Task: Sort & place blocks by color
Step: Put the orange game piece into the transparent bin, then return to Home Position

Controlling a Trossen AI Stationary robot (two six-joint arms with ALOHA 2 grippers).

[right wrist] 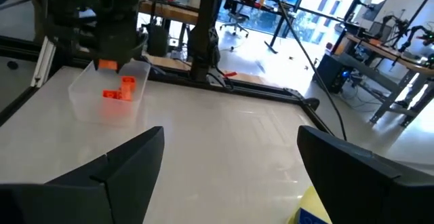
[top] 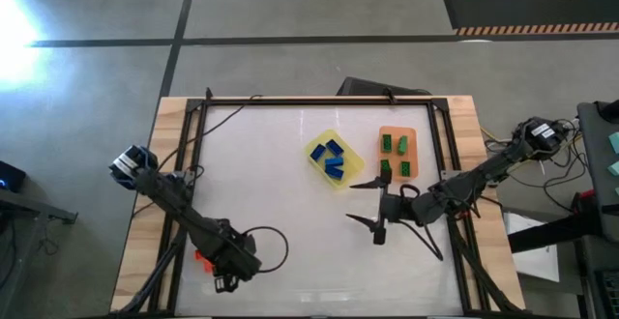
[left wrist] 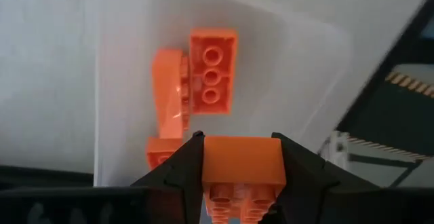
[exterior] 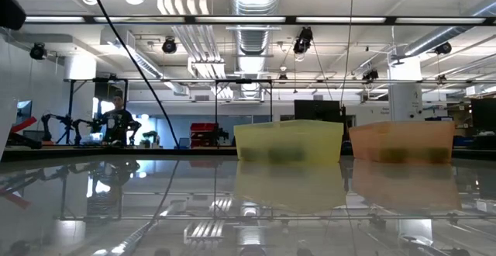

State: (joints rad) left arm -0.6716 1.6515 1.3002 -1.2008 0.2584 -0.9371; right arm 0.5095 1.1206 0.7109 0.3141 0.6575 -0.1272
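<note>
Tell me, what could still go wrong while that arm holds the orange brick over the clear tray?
The left end effector grips an orange brick above the clear tray, where other orange bricks already lie. Released here, it may land on them and bounce or tip out. The tray sits near the table's edge, so a nudge from the arm could push it off. The right end effector waits open near the yellow tray.

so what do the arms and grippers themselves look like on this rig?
Both arms are dark, near-black jointed links with black cables trailing off them. The left arm has a silvery motor housing at its base, and a black cable loops on the table beside its gripper. The right gripper has two long, thin, tapered black fingers; up close those fingers are broad matte wedges. No markings are legible.
</note>
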